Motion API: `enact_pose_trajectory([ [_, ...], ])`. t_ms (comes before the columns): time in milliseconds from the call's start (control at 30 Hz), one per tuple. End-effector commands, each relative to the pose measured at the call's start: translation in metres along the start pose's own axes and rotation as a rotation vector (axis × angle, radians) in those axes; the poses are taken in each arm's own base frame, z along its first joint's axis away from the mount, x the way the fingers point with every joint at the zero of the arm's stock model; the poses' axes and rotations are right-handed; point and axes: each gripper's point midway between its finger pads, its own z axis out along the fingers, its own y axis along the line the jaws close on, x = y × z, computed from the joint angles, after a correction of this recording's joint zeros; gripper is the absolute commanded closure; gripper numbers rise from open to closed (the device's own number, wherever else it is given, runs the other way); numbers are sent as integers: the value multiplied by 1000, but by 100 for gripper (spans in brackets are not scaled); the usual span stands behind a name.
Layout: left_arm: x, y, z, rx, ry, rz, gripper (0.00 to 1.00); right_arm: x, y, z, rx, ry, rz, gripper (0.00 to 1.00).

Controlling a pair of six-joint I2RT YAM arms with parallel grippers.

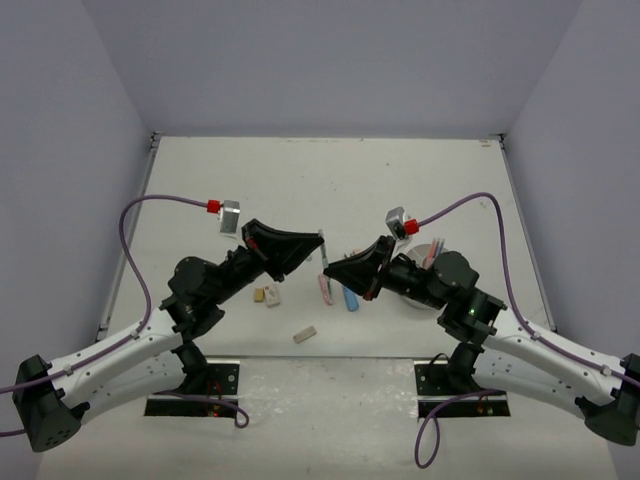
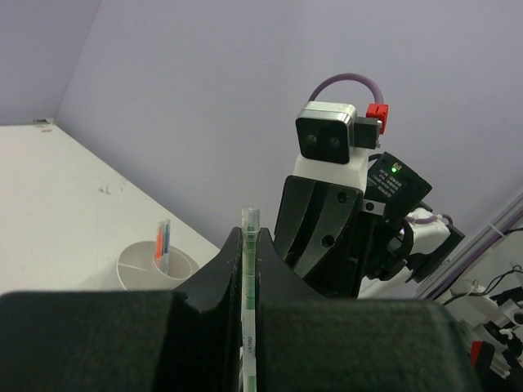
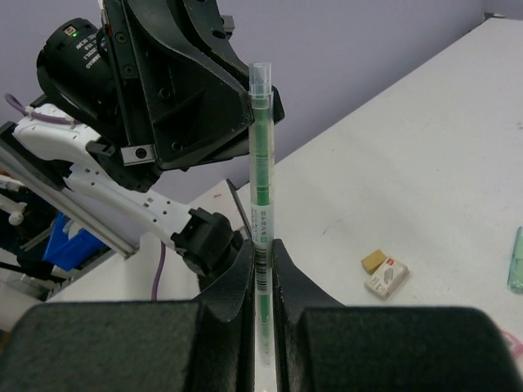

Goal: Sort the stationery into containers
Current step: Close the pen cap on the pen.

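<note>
A green pen (image 1: 322,245) with a clear cap stands upright between my two grippers, above the table's middle. My left gripper (image 1: 311,258) is shut on its upper part; in the left wrist view the green pen (image 2: 249,269) fills the gap between the jaws of the left gripper (image 2: 249,238). My right gripper (image 1: 331,270) is shut on it lower down. In the right wrist view the green pen (image 3: 260,163) rises from the right gripper (image 3: 261,249). The white round container (image 2: 139,273) holds an orange and a blue pen (image 2: 162,245). It is largely hidden behind the right arm in the top view.
A pink piece (image 1: 324,290) and a blue piece (image 1: 350,297) lie below the grippers. A tan block (image 1: 259,295) and a white block (image 1: 273,296) sit to the left, and another block (image 1: 305,335) lies nearer the bases. A green piece (image 3: 516,260) shows at the right wrist view's edge.
</note>
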Motion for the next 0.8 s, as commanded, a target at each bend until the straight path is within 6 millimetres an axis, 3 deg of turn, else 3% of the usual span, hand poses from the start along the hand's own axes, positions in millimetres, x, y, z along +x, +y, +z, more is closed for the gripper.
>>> enact_pose_trajectory([
  [0,16,7,-5,-17,54,-9,100,-86,32,3,-46,-242,-90,100],
  [67,17,8,-5,-25,58,-5,98,-86,31,4,-38,-227,-108,100],
  [100,16,10,-4,-36,60,3,91,-85,33,5,-44,-216,-115,100],
  [267,12,15,-1,-84,79,34,73,-62,29,9,-64,-135,-115,100],
  [367,10,14,0,-86,76,39,71,-56,29,10,-73,-114,-111,100],
  [567,9,11,-1,-71,74,40,100,-48,32,14,-101,-69,-113,100],
  [633,9,6,-2,-40,75,46,100,-43,33,16,-113,-50,-109,100],
  [700,7,-4,-4,12,65,51,100,-34,33,20,-132,-18,-106,86],
  [733,7,-8,-5,31,68,54,100,-29,34,22,-146,4,-103,70],
  [767,7,-11,-6,48,69,60,100,-25,35,22,-160,20,-101,68],
])
